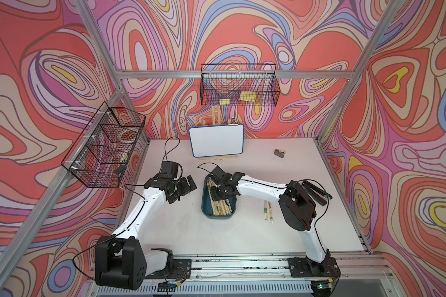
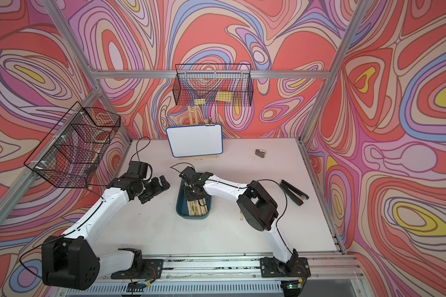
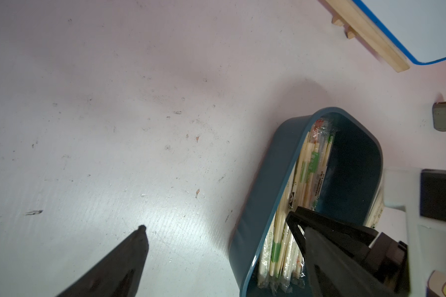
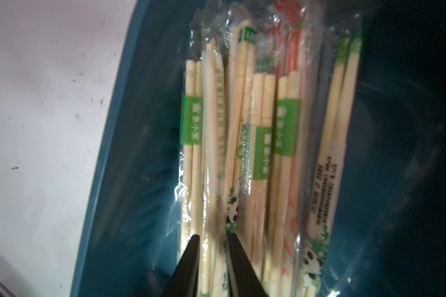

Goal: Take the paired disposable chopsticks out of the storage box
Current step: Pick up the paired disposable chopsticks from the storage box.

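Observation:
The storage box (image 1: 218, 217) (image 2: 191, 216) is a dark teal tray at the table's middle, holding several paired disposable chopsticks (image 1: 222, 207) (image 4: 263, 128) in clear sleeves with green, red and panda prints. My right gripper (image 1: 218, 191) (image 4: 211, 235) reaches down into the box. Its jaws stand narrowly apart on either side of one sleeved pale pair at the pile's side. A few more pairs (image 1: 267, 210) lie on the table right of the box. My left gripper (image 1: 184, 190) (image 3: 215, 221) hovers wide open just left of the box (image 3: 258, 185), holding nothing.
A small whiteboard on a wooden easel (image 1: 216, 140) stands behind the box. A black stapler (image 1: 316, 194) lies at the right, a small grey object (image 1: 279, 153) at the back right. Black wire baskets hang on the back wall (image 1: 238, 87) and the left wall (image 1: 103, 146).

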Motion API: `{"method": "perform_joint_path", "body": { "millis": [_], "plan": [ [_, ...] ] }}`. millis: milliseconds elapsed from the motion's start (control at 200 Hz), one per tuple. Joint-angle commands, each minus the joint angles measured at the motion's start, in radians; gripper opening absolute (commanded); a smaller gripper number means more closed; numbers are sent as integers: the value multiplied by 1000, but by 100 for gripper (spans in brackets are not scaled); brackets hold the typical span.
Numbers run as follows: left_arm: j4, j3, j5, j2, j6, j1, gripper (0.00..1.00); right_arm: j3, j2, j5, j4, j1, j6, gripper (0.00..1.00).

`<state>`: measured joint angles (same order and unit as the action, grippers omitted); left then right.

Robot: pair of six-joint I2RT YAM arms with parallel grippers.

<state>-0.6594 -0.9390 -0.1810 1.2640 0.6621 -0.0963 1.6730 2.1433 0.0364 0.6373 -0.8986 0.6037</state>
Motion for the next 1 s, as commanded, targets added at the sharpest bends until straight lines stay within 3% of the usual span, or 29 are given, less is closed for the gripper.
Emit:
{"method": "perform_joint_path", "body": {
  "millis": [0,426,996],
  "plan": [
    [5,12,-10,-20,-7,7,100,12,-10,-44,21,-5,-7,24],
    [15,22,-25,-18,1,7,100,51,-3,-120,68,-5,-44,23],
    [20,29,-28,-21,6,7,100,68,51,-127,86,-1,-62,21]
  ]
}}
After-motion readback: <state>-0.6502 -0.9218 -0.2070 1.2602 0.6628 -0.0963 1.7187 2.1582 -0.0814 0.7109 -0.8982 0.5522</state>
